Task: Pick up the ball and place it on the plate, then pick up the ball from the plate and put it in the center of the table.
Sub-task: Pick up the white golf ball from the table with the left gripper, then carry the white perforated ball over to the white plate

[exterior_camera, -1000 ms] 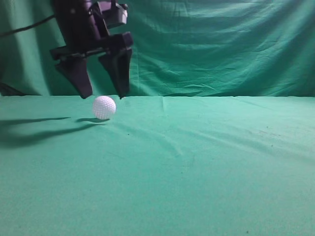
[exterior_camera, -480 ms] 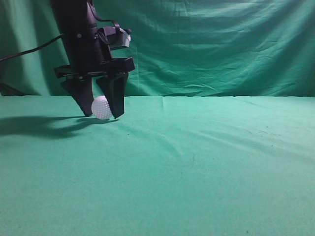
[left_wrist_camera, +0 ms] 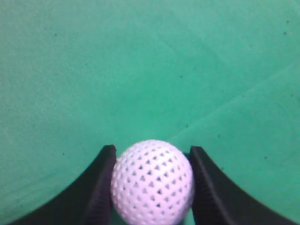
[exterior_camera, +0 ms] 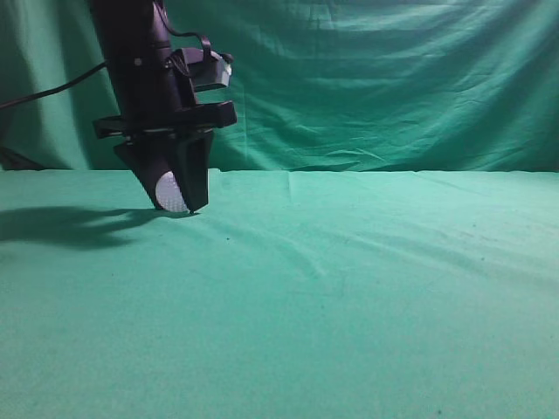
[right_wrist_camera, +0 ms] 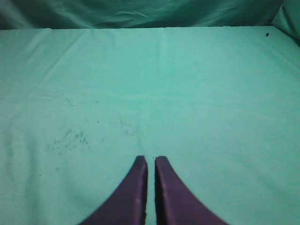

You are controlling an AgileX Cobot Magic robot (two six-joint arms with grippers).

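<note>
Pinching the ball (left_wrist_camera: 152, 182) from both sides, the left tool (exterior_camera: 175, 196) stands at the far left of the counter (exterior_camera: 349, 288) in the exterior view, its black fingers (exterior_camera: 194, 170) pointing straight down with their tips at the green cloth. The left wrist view shows the dimpled white ball (exterior_camera: 170, 192) filling the gap, each finger (left_wrist_camera: 96, 187) pressed against its flank, so the left tool (left_wrist_camera: 152, 187) is closed as far as the ball allows. From the side, only part of the ball shows between the dark fingers, low down at the cloth; whether it rests on the counter (left_wrist_camera: 140, 70) or sits just clear of it I cannot tell. A dark shadow stretches leftward across the cloth from the arm.

The right tool (right_wrist_camera: 151, 164) appears only in its own wrist view, its two dark fingers (right_wrist_camera: 133, 192) drawn almost together with a thin slit between them, holding nothing, above bare, faintly speckled green cloth of the counter (right_wrist_camera: 211, 93). A draped green curtain (exterior_camera: 393, 78) hangs behind.
</note>
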